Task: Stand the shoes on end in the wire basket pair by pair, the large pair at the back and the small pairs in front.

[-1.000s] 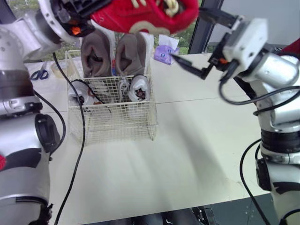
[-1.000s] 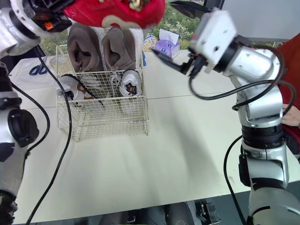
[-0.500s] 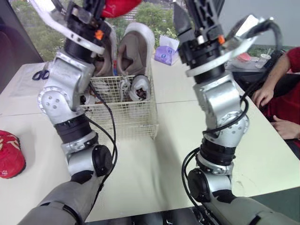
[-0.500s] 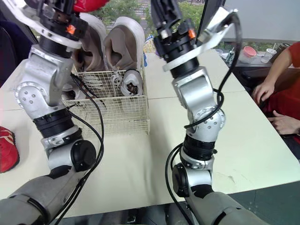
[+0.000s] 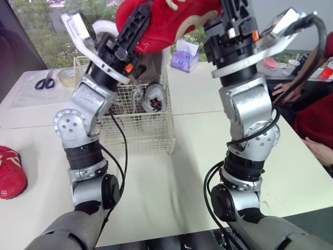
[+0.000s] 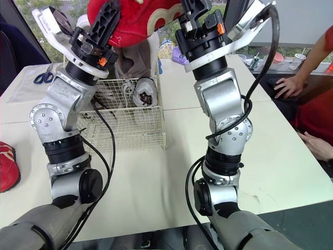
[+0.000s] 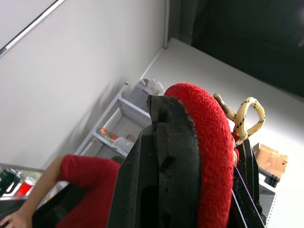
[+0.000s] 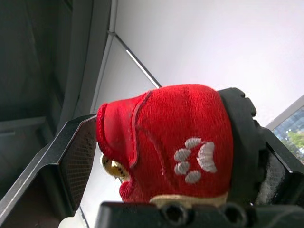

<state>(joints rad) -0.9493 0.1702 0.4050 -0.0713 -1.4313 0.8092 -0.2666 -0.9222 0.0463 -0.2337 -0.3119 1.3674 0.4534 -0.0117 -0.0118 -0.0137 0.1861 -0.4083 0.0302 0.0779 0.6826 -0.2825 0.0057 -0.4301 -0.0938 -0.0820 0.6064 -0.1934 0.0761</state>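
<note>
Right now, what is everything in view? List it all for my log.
held red shoe: one, red, raised above the basket between both grippers
other red shoe: one, red, on the table at the robot's far left
wire basket: one, cream, on the table
brown shoes: count unclear, brown, basket's back, partly hidden
small shoe: one clearly seen, grey-white, basket's front
tissue pack: one, purple, beyond the basket
scissors: one, blue-handled, far left
table: one, off-white
person: one, red top, robot's right
left gripper: shut on held red shoe
right gripper: open around held red shoe
</note>
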